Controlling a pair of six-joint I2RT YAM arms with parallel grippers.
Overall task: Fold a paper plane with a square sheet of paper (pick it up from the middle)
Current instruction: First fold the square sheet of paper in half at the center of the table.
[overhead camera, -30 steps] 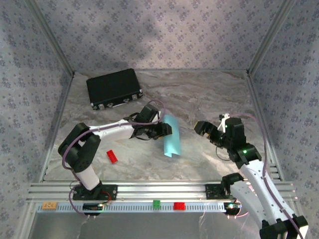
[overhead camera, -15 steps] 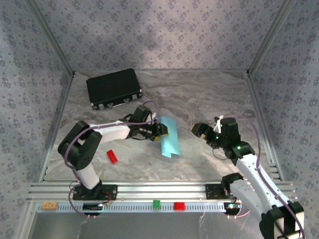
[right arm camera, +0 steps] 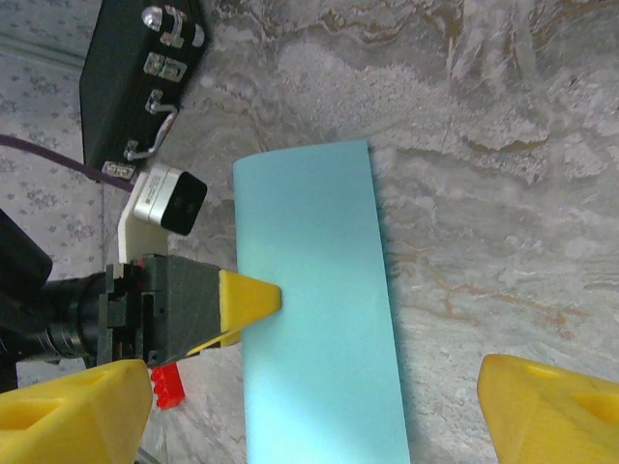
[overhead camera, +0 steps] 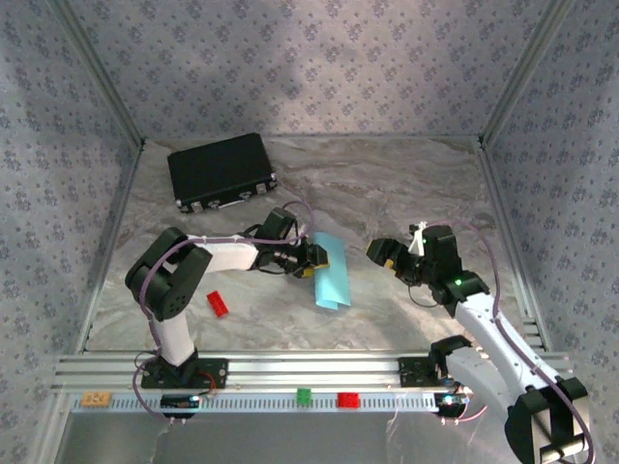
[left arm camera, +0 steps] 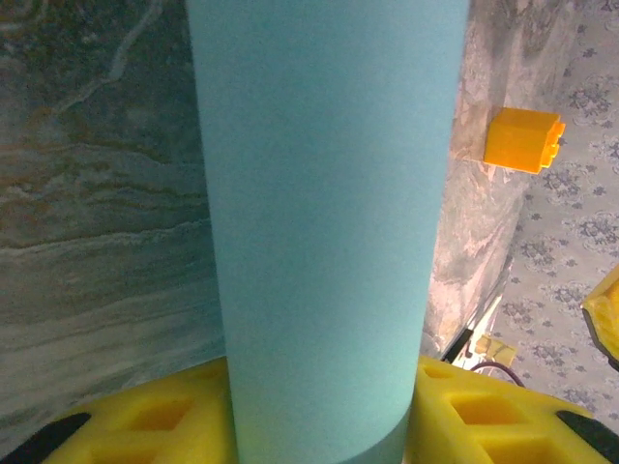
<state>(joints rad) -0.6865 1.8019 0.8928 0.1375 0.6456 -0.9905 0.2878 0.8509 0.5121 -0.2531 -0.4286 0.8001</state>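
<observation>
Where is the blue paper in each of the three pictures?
Top: paper just below centre.
Left wrist: paper, a wide band up the middle.
Right wrist: paper at centre, down to the bottom edge.
Shared landmark: the left end effector gripping the paper.

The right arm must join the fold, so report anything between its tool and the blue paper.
Nothing visible: only bare table separates the open right tool from the paper. The left tool grips its opposite edge.
</observation>
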